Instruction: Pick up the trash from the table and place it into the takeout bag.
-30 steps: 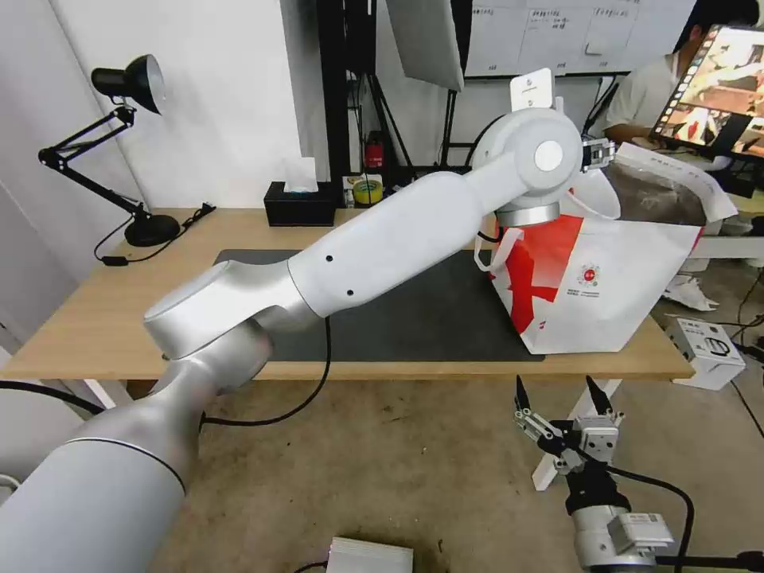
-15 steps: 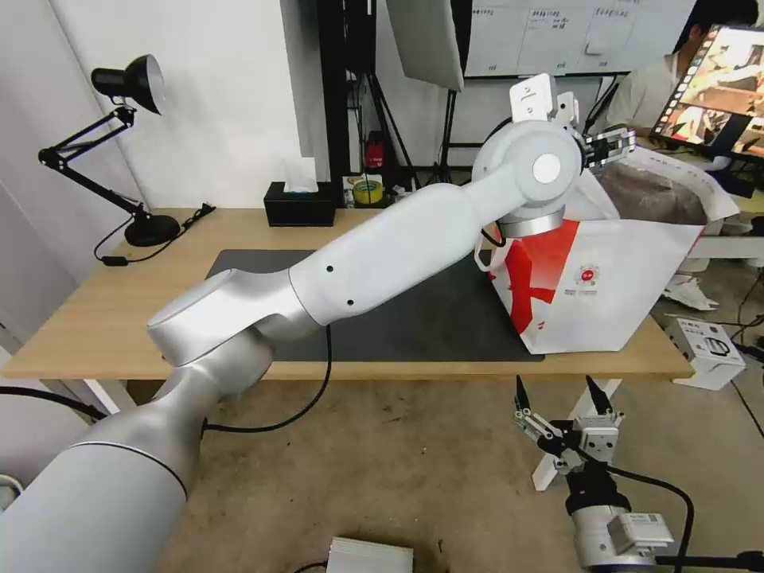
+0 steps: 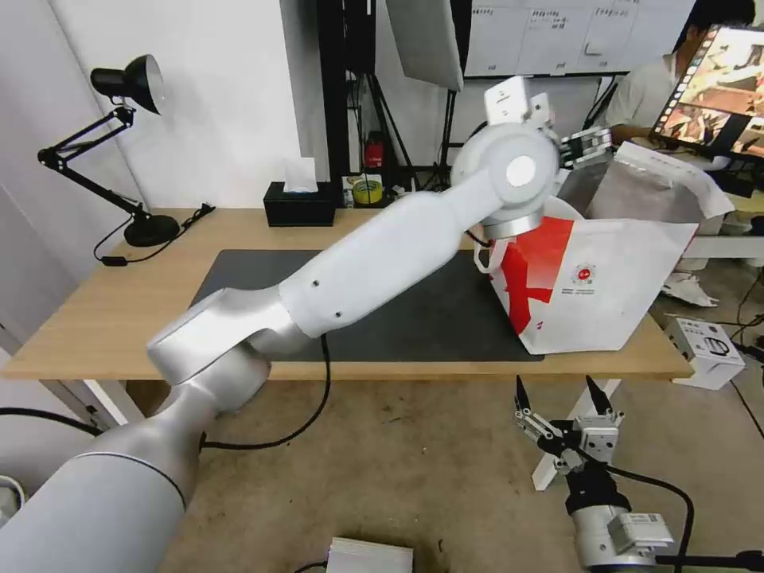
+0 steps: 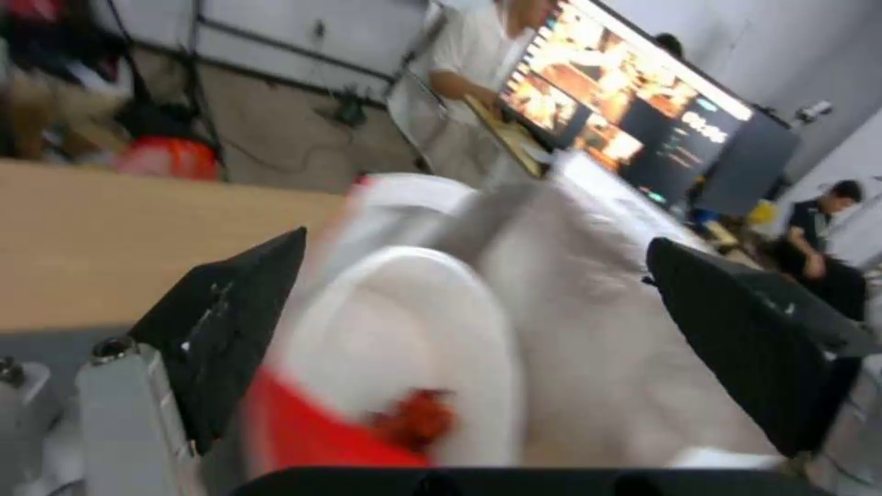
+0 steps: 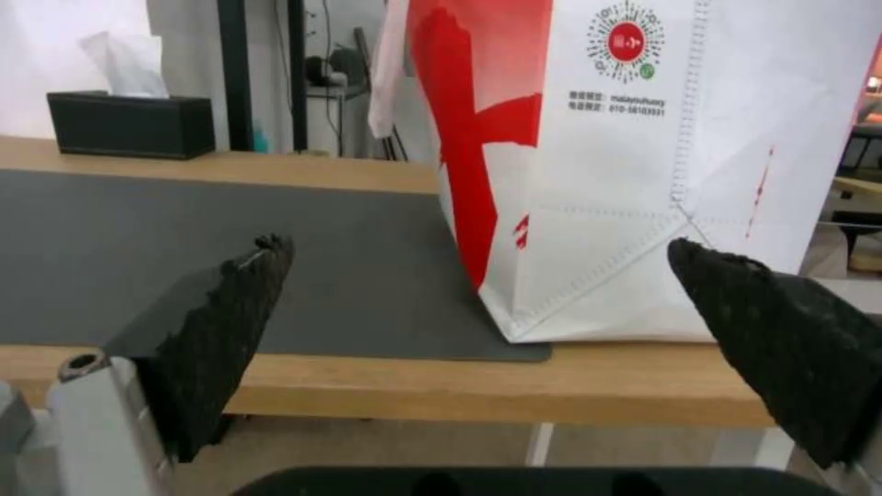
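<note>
Light-wood table [image 3: 95,318] is carrying one dark mat [image 3: 414,318], one lamp [image 3: 119,143] and one tissue box [image 3: 298,205]. Left gripper [image 3: 585,146], jaws spread and empty, is hanging above the takeout bag [image 3: 613,286]; one bowl [image 4: 404,358] is sitting inside beneath it. Catching the rim could tip the bag. Right gripper [image 3: 561,394], spread, is idling below the table edge.

The left tool [image 3: 586,146] has pulled back above the takeout bag [image 3: 605,286].

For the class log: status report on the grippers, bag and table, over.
Left gripper open, above takeout bag mouth. White bowl with red shells inside bag. Right gripper open, parked below table edge. Nothing obstructing.
</note>
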You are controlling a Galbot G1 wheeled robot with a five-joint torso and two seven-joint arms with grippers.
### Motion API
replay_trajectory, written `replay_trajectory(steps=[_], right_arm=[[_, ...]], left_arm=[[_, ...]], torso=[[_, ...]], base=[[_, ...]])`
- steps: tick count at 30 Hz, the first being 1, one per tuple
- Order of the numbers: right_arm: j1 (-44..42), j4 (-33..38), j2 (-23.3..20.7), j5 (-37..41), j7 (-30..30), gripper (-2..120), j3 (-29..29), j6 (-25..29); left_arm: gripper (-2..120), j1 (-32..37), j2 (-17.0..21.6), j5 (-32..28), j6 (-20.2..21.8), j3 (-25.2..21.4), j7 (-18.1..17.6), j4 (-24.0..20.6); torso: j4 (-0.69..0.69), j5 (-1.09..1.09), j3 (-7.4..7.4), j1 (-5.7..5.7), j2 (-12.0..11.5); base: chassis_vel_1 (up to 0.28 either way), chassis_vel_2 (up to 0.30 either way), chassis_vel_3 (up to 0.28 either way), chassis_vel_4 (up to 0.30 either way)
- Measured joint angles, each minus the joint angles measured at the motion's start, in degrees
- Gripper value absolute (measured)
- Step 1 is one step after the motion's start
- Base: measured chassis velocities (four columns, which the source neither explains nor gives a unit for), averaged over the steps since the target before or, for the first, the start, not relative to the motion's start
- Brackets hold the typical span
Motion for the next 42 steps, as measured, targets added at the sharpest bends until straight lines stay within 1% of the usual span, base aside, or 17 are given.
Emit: replay_trajectory(steps=[1,4,5,8,10,17,20,21,24,25,28,29,31,33,34,36,42], right_arm=[[0.0,0.0,0.0,0.0,0.0,100,0.0,0.0],[0.0,0.0,0.0,0.0,0.0,100,0.0,0.0],[0.0,0.0,0.0,0.0,0.0,100,0.0,0.0],[0.0,0.0,0.0,0.0,0.0,100,0.0,0.0],[0.0,0.0,0.0,0.0,0.0,100,0.0,0.0],[0.0,0.0,0.0,0.0,0.0,100,0.0,0.0],[0.0,0.0,0.0,0.0,0.0,100,0.0,0.0],[0.0,0.0,0.0,0.0,0.0,100,0.0,0.0],[0.0,0.0,0.0,0.0,0.0,100,0.0,0.0],[0.0,0.0,0.0,0.0,0.0,100,0.0,0.0],[0.0,0.0,0.0,0.0,0.0,100,0.0,0.0],[0.0,0.0,0.0,0.0,0.0,100,0.0,0.0],[0.0,0.0,0.0,0.0,0.0,100,0.0,0.0],[0.0,0.0,0.0,0.0,0.0,100,0.0,0.0],[0.0,0.0,0.0,0.0,0.0,100,0.0,0.0],[0.0,0.0,0.0,0.0,0.0,100,0.0,0.0],[0.0,0.0,0.0,0.0,0.0,100,0.0,0.0]], left_arm=[[100,0.0,0.0,0.0,0.0,0.0,0.0,0.0],[100,2.9,7.4,6.9,-1.1,1.3,4.6,-3.6],[100,2.9,7.4,6.9,-1.1,1.3,4.6,-3.6],[100,7.3,14.9,15.1,-2.8,0.9,8.6,-7.2],[100,8.4,16.3,16.7,-3.0,0.4,9.1,-8.0],[100,17.5,25.3,29.4,-5.3,-2.6,16.0,-11.3],[100,24.7,30.5,34.5,-5.4,-7.9,18.2,-14.5],[100,24.7,30.5,34.5,-5.4,-7.9,18.2,-14.5],[100,36.2,34.6,38.6,-5.3,-16.8,19.9,-18.8],[100,36.2,34.6,38.6,-5.3,-16.8,19.9,-18.8],[100,47.8,35.8,43.5,-3.5,-26.8,20.2,-23.2],[100,47.8,35.8,43.5,-3.5,-26.8,20.2,-23.2],[100,56.0,36.2,47.7,-2.6,-33.0,20.4,-26.4],[100,57.8,36.2,48.7,-2.5,-34.2,20.5,-27.1],[100,62.4,35.9,51.3,-2.5,-37.6,21.2,-28.7],[100,70.7,33.8,56.5,-3.2,-43.5,23.0,-31.2],[100,83.3,28.6,62.7,-4.5,-51.7,25.7,-36.4]], torso=[[0.0,0.0,0.0,0.0,0.0],[0.03,-0.02,0.01,0.01,0.0],[0.03,-0.02,0.01,0.01,0.0],[0.02,-0.03,0.0,0.0,0.0],[0.0,-0.02,0.0,0.0,0.0],[0.0,-0.02,0.0,0.01,0.0],[0.01,0.0,0.0,0.0,0.0],[0.01,0.0,0.0,0.0,0.0],[0.01,0.0,0.0,0.0,0.0],[0.01,0.0,0.0,0.0,0.0],[0.02,-0.01,-0.01,0.0,0.0],[0.02,-0.01,-0.01,0.0,0.0],[0.01,-0.01,0.0,0.0,0.0],[0.01,-0.02,-0.01,0.0,0.0],[0.01,0.0,-0.01,0.0,0.0],[0.01,-0.01,-0.01,0.0,0.0],[0.01,0.01,0.0,0.0,0.0]], base=[[0.0,0.0,0.0,0.0],[0.0,0.0,0.0,0.0],[0.0,0.0,0.0,0.0],[0.0,0.0,0.0,0.0],[0.0,0.0,0.0,0.0],[0.0,0.0,0.0,0.0],[0.0,0.0,0.0,0.0],[0.0,0.0,0.0,0.0],[0.0,0.0,0.0,0.0],[0.0,0.0,0.0,0.0],[0.0,0.0,0.0,0.0],[0.0,0.0,0.0,0.0],[0.0,0.0,0.0,0.0],[0.0,0.0,0.0,0.0],[0.0,0.0,0.0,0.0],[0.0,0.0,0.0,0.0],[0.0,0.0,0.0,0.0]])
